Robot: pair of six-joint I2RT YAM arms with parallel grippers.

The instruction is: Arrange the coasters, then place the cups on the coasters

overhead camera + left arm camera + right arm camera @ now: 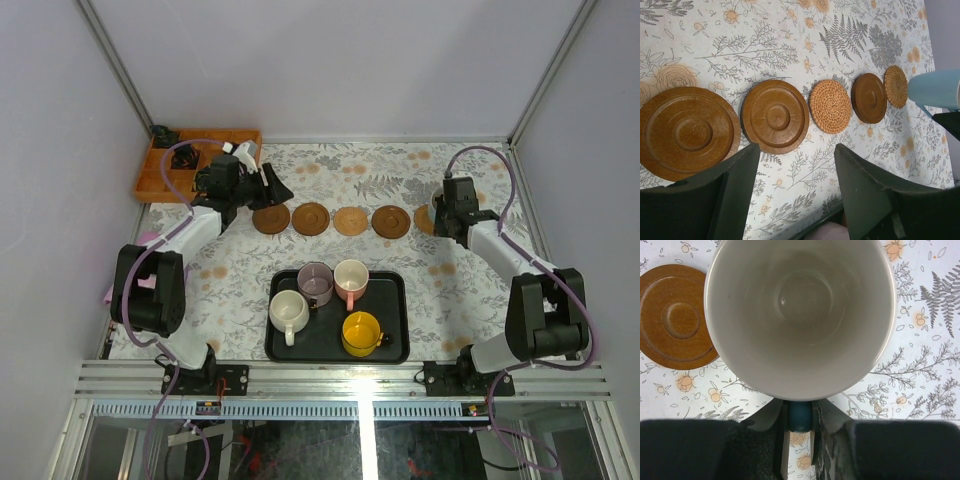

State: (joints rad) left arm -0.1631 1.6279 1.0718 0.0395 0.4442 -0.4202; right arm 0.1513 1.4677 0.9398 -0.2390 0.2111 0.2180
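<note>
Our right pincer (800,412) is clamped on the handle of the blue mug (800,315), one finger on each side of it. The mug is upright, its pale inside facing the wrist camera. It sits at the right end of the coaster row, just beside the end woven coaster (896,86); we cannot tell whether it touches the cloth (450,280).

Our left pincer (796,185) stands with its fingers apart, gripping nothing, over the left end of the row near the first wooden coaster (687,132). Between the two ends lie a second wooden coaster (775,116), a middle woven coaster (830,106) and a third wooden coaster (869,98). All five lie in one line, close together but not touching.

Nearer the arm bases, the tray (390,300) holds the cream mug (289,311), mauve mug (315,283), pink mug (351,279) and yellow mug (361,332), all upright. An orange box (160,180) sits at the far left corner.
</note>
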